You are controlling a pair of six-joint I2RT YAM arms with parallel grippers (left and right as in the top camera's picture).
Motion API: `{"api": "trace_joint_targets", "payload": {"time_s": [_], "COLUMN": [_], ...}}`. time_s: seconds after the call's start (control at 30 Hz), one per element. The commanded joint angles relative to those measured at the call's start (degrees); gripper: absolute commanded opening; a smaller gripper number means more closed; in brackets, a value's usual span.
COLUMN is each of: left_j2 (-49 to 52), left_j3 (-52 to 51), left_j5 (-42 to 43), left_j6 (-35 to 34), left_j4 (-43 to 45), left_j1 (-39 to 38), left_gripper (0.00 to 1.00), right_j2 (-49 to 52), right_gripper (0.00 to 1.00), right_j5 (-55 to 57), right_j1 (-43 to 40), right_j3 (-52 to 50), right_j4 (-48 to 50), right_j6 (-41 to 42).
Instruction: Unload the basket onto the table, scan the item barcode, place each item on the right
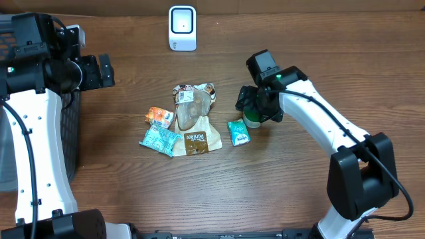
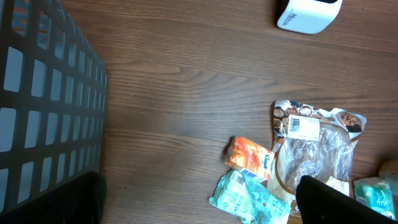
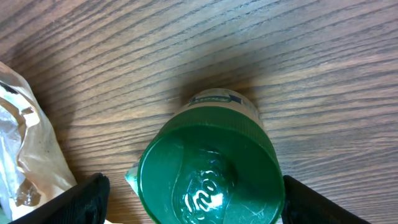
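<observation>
Straddling the green-capped bottle (image 3: 208, 171) with the right end effector (image 3: 196, 202), jaws open either side of the cap. Bottle stands on the bench (image 1: 299, 53), just right of the snack packets (image 1: 186, 123). Left end effector (image 1: 99, 72) wide open, empty, beside the basket (image 2: 50, 93). Scanner (image 1: 182, 28) well apart.

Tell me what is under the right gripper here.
A round green-lidded plastic jar stands upright on the wooden table between the open fingers of the right gripper. The lid hides most of its label, so no barcode shows.
</observation>
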Motion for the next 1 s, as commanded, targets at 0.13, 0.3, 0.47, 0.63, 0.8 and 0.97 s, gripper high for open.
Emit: {"api": "trace_joint_targets", "payload": {"time_s": [0.13, 0.3, 0.47, 0.63, 0.8, 0.97], "left_j2": [-0.2, -0.2, -0.2, -0.2, -0.2, -0.2], "left_j3": [1.5, 1.5, 1.5, 1.5, 1.5, 1.5], "left_j5": [-0.2, -0.2, -0.2, -0.2, -0.2, -0.2], "left_j6": [0.9, 0.9, 0.9, 0.9, 0.9, 0.9], "left_j4": [0.0, 0.0, 0.0, 0.0, 0.0, 0.0], "left_j1": [-0.1, -0.1, -0.1, -0.1, -0.1, -0.1], "left_gripper": [0.99, 1.0, 0.99, 1.0, 1.0, 1.0], "right_j2": [0.2, 0.2, 0.2, 0.2, 0.2, 0.2], "right_gripper": [0.76, 0.75, 0.7, 0.57, 0.38, 0.29], "right_j5": [1.9, 2.5, 2.7, 2.7, 2.7, 2.7], "right_j1": [0.0, 0.0, -0.1, -0.2, -0.2, -0.2], "right_j3": [-0.4, -2.3, -3.8, -3.8, -3.7, -1.8], "right_j4": [0.3, 1.9, 3.6, 4.1, 4.2, 4.2], "right_j6": [-0.7, -1.8, -2.5, -7.5, -13.1, -21.0]}}
